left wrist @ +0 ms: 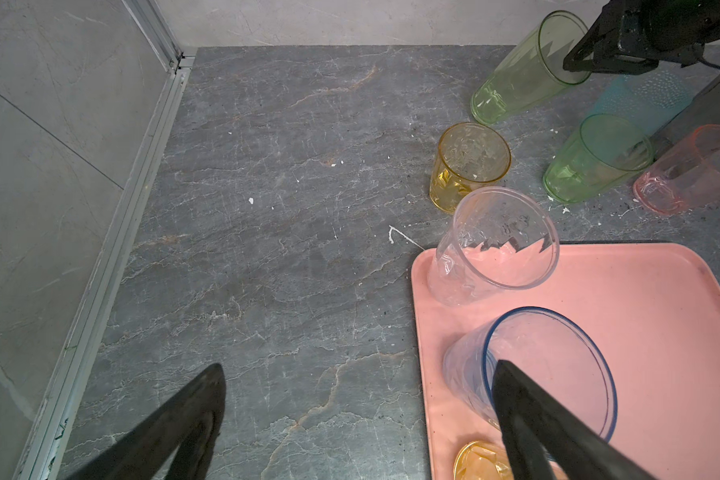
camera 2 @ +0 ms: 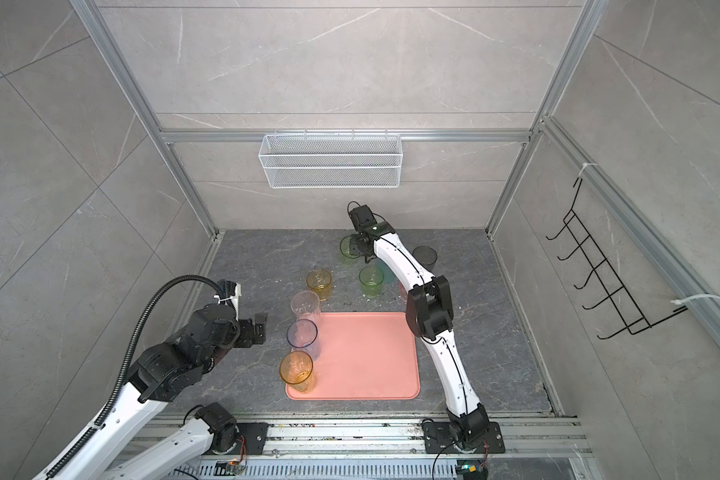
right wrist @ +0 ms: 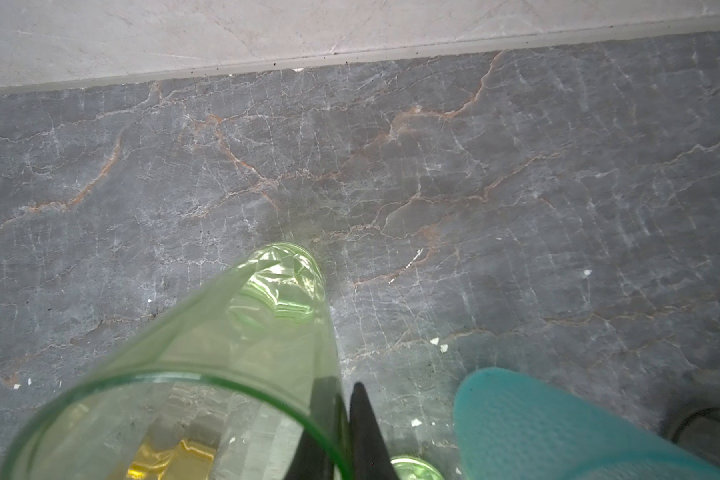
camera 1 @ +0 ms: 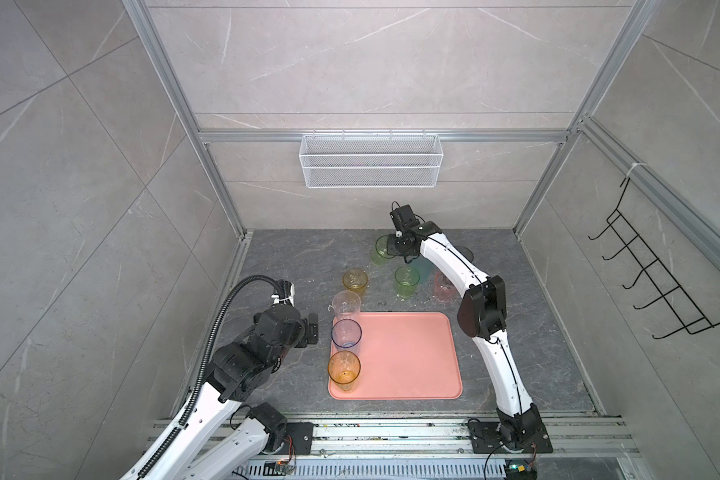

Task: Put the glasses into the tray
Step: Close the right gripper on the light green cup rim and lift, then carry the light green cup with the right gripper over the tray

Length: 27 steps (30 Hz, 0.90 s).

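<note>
**Left pincer** (camera 1: 311, 330) – jaws wide apart, holding nothing; hovers over the counter (camera 1: 287, 257) just beside the tray's left edge, level with the blue-rimmed glass.

**Tray** (camera 1: 408, 357) – salmon pink, flat on the counter near the front, between the two arms. Three glasses stand upright in a column along its left edge:
- clear tall glass (camera 1: 346, 305), far left corner
- blue-rimmed glass (camera 1: 346, 332), middle
- tall amber glass (camera 1: 344, 368), near left corner

The rest of the tray is bare.

**Glasses on the counter, beyond the tray:**
- short amber glass (camera 1: 355, 282), just behind the clear tall glass
- tall green glass (camera 1: 380, 251), near the back wall. The right pincer (right wrist: 346, 424) is clamped on its rim, one finger inside and one outside. Whether its base has left the counter cannot be told.
- short green glass (camera 1: 407, 280), upright, near the tray's far edge
- teal glass (right wrist: 558, 428), beside the gripped glass, partly hidden under the right arm in both top views
- pink glass (camera 1: 442, 287), half hidden by the right arm
- smoky glass (camera 2: 425, 257), upright, furthest right

**Fixtures** – wire basket (camera 1: 371, 160) on the back wall; black hook rack (camera 1: 657, 270) on the right wall.
</note>
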{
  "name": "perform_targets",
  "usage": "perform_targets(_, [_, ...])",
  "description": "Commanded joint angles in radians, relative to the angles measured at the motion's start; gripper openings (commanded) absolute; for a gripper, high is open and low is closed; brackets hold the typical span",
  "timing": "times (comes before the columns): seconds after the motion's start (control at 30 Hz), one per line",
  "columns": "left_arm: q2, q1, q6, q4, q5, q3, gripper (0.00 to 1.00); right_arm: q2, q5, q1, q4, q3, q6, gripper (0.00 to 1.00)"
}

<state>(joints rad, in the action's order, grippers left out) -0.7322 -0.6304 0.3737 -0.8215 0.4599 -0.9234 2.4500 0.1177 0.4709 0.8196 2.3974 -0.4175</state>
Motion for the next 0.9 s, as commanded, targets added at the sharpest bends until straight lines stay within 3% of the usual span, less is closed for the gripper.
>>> perform_targets(0.0, [-0.003,-0.005,-0.026,0.028,0.005,-0.012,1.0,-0.066,-0.009,0.01,0.023,-0.001,0.032,0.0])
perform_targets(0.27, [-0.005,-0.005,-0.022,0.025,0.008,-0.012,1.0,-0.202,-0.003,0.026,0.038,-0.086,0.071,0.0])
perform_targets(0.87, [0.022,-0.005,0.003,0.004,0.08,-0.011,1.0,-0.689,-0.079,0.061,0.074,-0.502,0.123,0.0])
